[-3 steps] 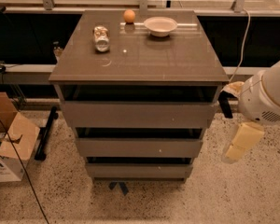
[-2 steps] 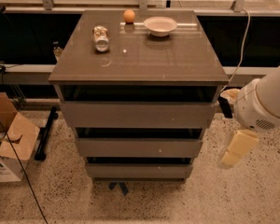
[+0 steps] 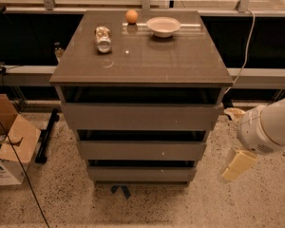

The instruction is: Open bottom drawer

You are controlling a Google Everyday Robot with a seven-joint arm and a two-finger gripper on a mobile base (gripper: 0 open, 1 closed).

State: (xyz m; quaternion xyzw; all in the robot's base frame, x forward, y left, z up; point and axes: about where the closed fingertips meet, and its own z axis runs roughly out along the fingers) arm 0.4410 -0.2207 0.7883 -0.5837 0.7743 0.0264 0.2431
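Observation:
A grey-brown cabinet with three handleless drawers stands in the middle of the camera view. The bottom drawer [image 3: 141,174] is the lowest, slimmest front panel, just above the floor, and sits flush under the middle drawer [image 3: 141,150]. The tall top drawer [image 3: 140,117] is above that. My gripper [image 3: 238,165] hangs at the right of the cabinet, level with the bottom drawer and apart from it, below the white rounded arm [image 3: 266,127].
On the cabinet top [image 3: 180,61] lie a crushed can [image 3: 103,38], an orange [image 3: 131,16] and a white bowl [image 3: 163,26]. A cardboard box [image 3: 7,144] sits on the speckled floor at left, with a black bar [image 3: 46,135] leaning beside the cabinet. A cable [image 3: 248,37] hangs at right.
My arm and gripper have drifted slightly down, staying beside the cabinet. The drawers have not moved.

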